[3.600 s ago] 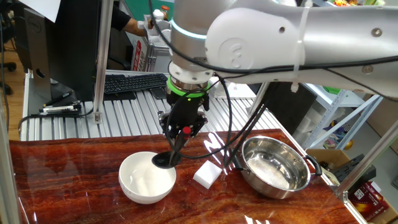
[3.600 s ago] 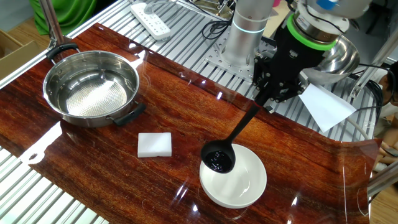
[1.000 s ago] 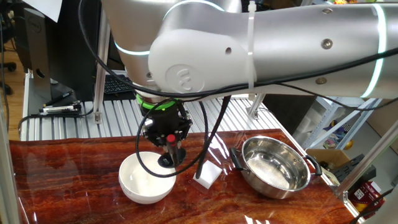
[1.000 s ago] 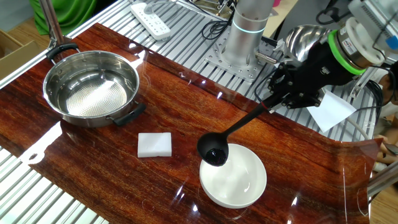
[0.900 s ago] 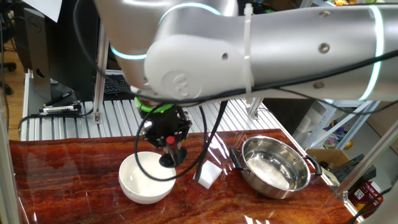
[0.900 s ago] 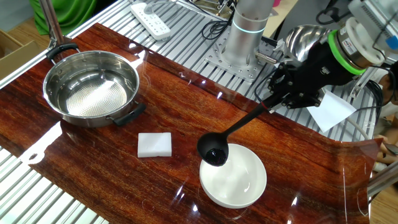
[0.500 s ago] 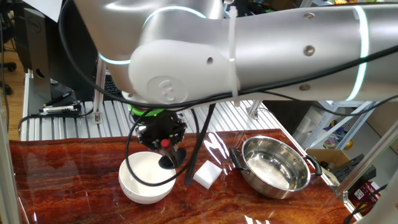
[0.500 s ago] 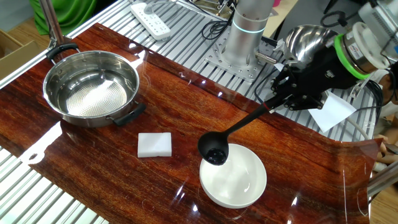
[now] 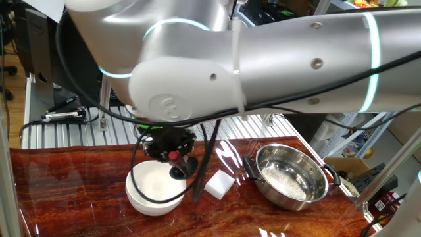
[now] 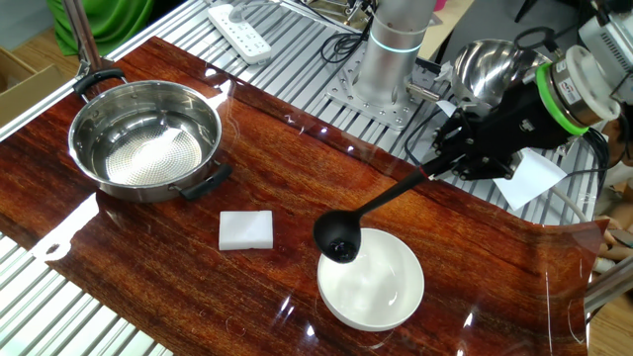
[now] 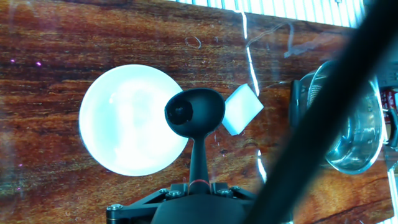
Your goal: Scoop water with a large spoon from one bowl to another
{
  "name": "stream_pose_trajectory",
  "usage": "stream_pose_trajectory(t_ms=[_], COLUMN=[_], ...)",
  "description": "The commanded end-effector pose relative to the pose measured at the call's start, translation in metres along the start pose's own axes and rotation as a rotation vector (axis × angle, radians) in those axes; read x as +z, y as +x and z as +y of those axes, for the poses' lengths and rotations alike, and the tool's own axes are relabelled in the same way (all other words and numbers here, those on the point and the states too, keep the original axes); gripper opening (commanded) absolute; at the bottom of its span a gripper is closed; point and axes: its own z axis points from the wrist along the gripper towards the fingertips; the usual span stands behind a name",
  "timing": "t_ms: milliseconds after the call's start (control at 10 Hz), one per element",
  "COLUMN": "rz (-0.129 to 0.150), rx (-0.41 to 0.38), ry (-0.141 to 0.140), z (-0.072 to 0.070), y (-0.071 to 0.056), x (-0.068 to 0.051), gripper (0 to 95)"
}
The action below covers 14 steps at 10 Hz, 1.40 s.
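I had the gripper (image 10: 447, 161) clenched on the end of the large spoon (image 10: 364, 220), its black fingers pinching the thin handle just past the red mark, which showed in one fixed view. I took the white bowl (image 10: 385, 294) as my landmark. The spoon's handle slanted down from the gripper, and its round black cup hung over the bowl's rim on the side facing the steel bowl (image 10: 144, 136), above the bowl rather than resting in it. In the hand view the cup (image 11: 194, 114) overlapped that same edge of the white bowl (image 11: 127, 128), with the handle running straight back to the fingers. I could not tell whether the cup carried any water. The white bowl's inside looked pale and glossy, though I could not make out a water level there either.

A white block (image 10: 246, 229) lay flat on the wooden table (image 10: 129, 257), just beside the white bowl, between it and the steel bowl. The steel bowl sat well apart from the white bowl, beyond that block, with its black side handles showing and a faint sheen on its base.
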Motion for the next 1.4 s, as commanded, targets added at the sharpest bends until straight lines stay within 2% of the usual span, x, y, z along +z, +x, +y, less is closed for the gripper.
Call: stream_pose_trajectory(t_ms=[100, 600, 1400], rz=[0.000, 0.001, -0.005], rx=[0.003, -0.003, -0.017], ry=[0.012, 0.053, 0.093], z=[-0.0001, 0.0015, 0.0022], y=[0.0000, -0.0001, 0.0000], x=[0.0011, 0.0030, 0.0039], gripper=[0.0, 0.0, 0.0])
